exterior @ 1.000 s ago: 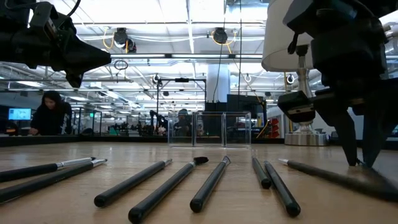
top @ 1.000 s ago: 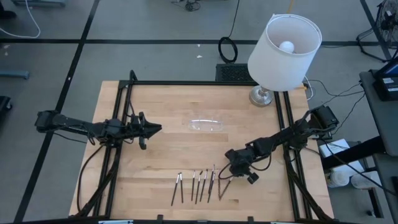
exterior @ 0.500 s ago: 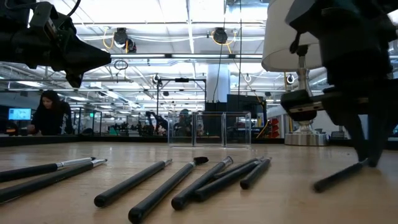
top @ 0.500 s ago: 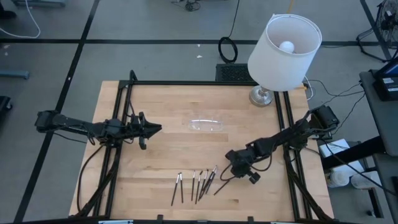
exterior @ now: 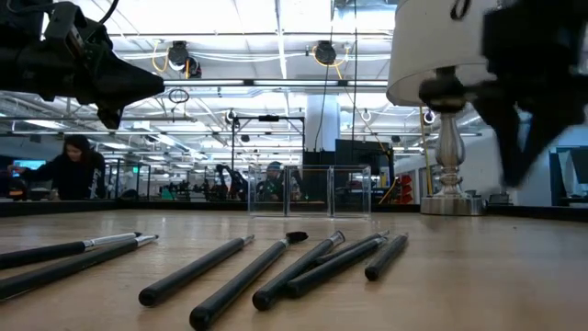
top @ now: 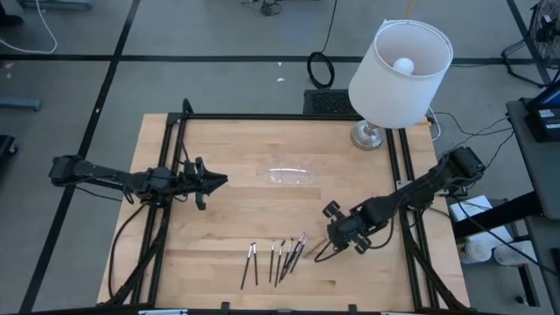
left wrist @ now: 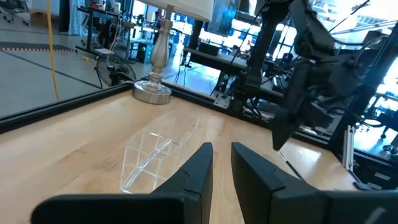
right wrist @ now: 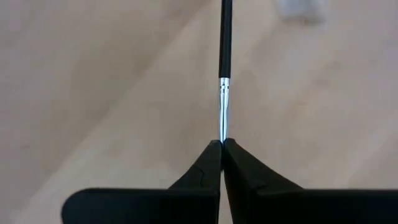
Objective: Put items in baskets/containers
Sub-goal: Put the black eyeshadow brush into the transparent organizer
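Observation:
Several thin dark brushes (top: 276, 255) with metallic tips lie side by side near the table's front edge (exterior: 276, 271). My right gripper (top: 339, 238) hovers just right of them, shut on one more brush (right wrist: 225, 43). That brush slants down from the fingers toward the row (top: 322, 255). The clear shallow tray (top: 290, 175) rests flat on the wood at mid-table (left wrist: 155, 152). My left gripper (top: 223, 181) waits level at the left, its fingers a little apart on nothing (left wrist: 222, 165). My right gripper pinches the brush's metallic tip end (right wrist: 222, 132) between its two fingertips. The fingers point steeply down and run along the brush, whose dark handle reaches on beyond them. The brush hangs below the fingers, and the low view shows none of it on the table.
A white-shaded lamp (top: 400, 66) stands on its metal base (top: 370, 136) at the far right corner. Black frame rails (top: 171, 175) run along the table's left and right sides. Bare wood lies between the tray and the brushes.
My right gripper has shut on the tip end of the rightmost brush. It swung that brush around and nudged two neighbouring brushes toward the left. Then it rose, lifting the brush off the wood.

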`<act>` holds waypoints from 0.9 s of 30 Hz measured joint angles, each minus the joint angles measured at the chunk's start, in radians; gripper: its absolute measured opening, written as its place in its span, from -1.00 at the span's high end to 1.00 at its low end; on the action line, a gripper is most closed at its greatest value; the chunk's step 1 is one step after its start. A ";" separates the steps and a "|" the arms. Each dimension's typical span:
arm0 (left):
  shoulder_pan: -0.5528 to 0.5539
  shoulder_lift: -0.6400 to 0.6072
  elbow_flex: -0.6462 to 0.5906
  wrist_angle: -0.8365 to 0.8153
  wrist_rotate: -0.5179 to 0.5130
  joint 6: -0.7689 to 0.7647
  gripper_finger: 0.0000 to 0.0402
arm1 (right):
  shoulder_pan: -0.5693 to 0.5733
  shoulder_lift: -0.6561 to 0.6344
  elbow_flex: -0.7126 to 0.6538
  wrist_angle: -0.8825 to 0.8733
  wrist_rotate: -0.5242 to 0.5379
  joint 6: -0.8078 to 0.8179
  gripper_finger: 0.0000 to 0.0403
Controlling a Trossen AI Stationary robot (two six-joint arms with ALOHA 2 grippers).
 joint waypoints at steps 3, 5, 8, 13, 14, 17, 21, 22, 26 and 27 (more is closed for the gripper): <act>0.000 0.002 0.000 0.000 -0.003 0.000 0.68 | 0.009 0.000 0.065 -0.083 0.088 -0.014 1.00; 0.000 0.004 0.000 0.000 -0.003 0.000 0.68 | 0.011 0.000 0.116 -0.148 0.151 -0.025 1.00; 0.000 0.007 0.000 -0.003 -0.003 0.013 0.68 | 0.006 -0.001 0.201 -0.228 0.294 -0.057 1.00; 0.000 0.017 0.000 -0.004 -0.003 0.021 0.68 | -0.028 -0.002 0.343 -0.362 0.536 -0.159 1.00; 0.000 0.018 0.000 -0.004 -0.003 0.021 0.68 | -0.042 -0.002 0.370 -0.377 0.573 -0.191 1.00; 0.000 0.018 0.000 -0.005 -0.003 0.021 0.68 | -0.097 -0.002 0.442 -0.396 0.631 -0.291 1.00; 0.000 0.018 0.000 -0.005 -0.003 0.022 0.68 | -0.188 0.000 0.537 -0.417 0.663 -0.425 1.00; 0.000 0.018 0.000 -0.005 -0.003 0.025 0.68 | -0.214 0.007 0.559 -0.426 0.679 -0.455 1.00; 0.000 0.018 0.000 -0.005 -0.004 0.027 0.68 | -0.310 0.042 0.626 -0.471 0.716 -0.570 1.00; 0.000 0.018 0.000 -0.005 -0.004 0.027 0.68 | -0.331 0.049 0.636 -0.483 0.712 -0.591 1.00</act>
